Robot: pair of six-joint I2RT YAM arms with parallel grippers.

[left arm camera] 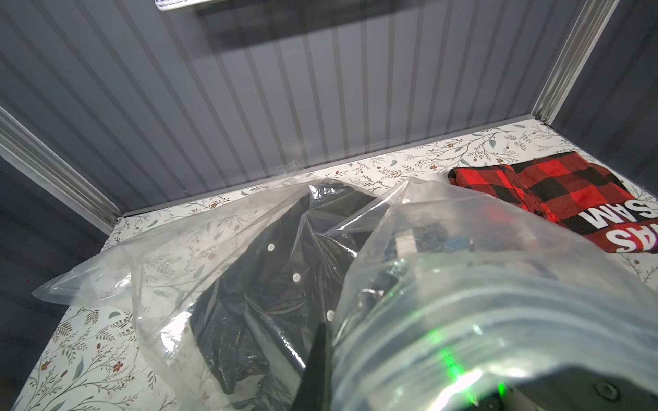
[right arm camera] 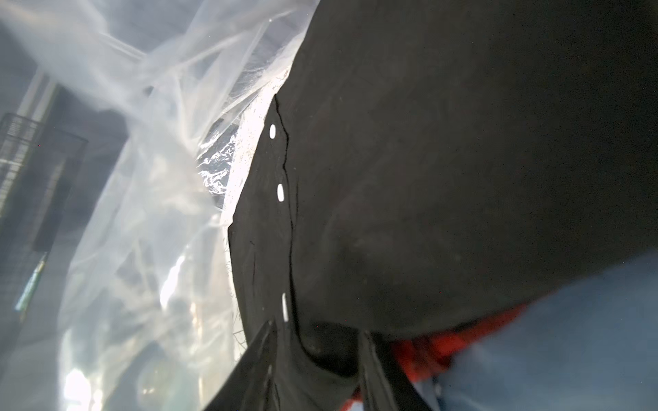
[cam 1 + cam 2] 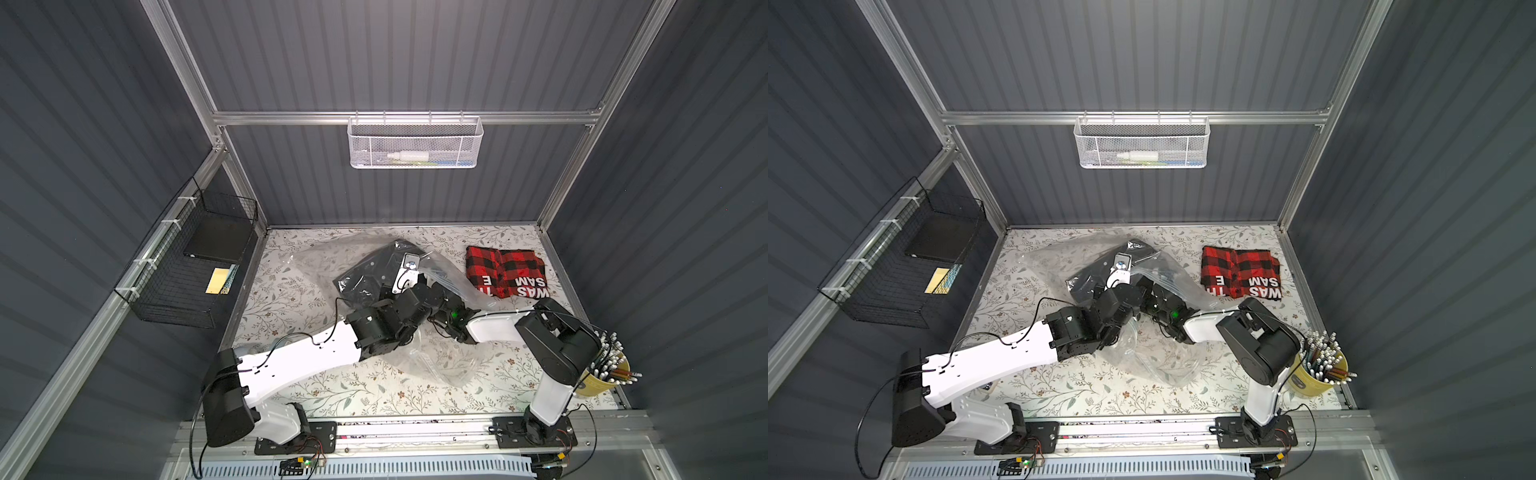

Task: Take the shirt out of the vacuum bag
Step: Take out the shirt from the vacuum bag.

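Observation:
The vacuum bag point(image 3: 316, 257) lies crinkled mid-table in both top views point(image 3: 1050, 257). Inside it is the shirt point(image 3: 365, 274), black with white buttons, also plain in the left wrist view point(image 1: 270, 284). My left gripper point(image 1: 325, 331) is shut on the bag's zip-strip edge point(image 1: 445, 320) and holds the mouth up. My right gripper point(image 2: 317, 329) reaches in through the mouth. Its fingers stand a little apart, around a bunched fold of the black shirt point(image 2: 427, 160). In the top views both wrists meet at the bag's mouth, and the fingertips are hidden there.
A red-and-black plaid garment point(image 3: 505, 270) lies at the back right, close to the bag. A yellow cup of pencils point(image 3: 602, 374) stands by the right arm's base. A black wire basket point(image 3: 187, 270) hangs on the left wall and a white mesh basket point(image 3: 415, 143) on the back wall.

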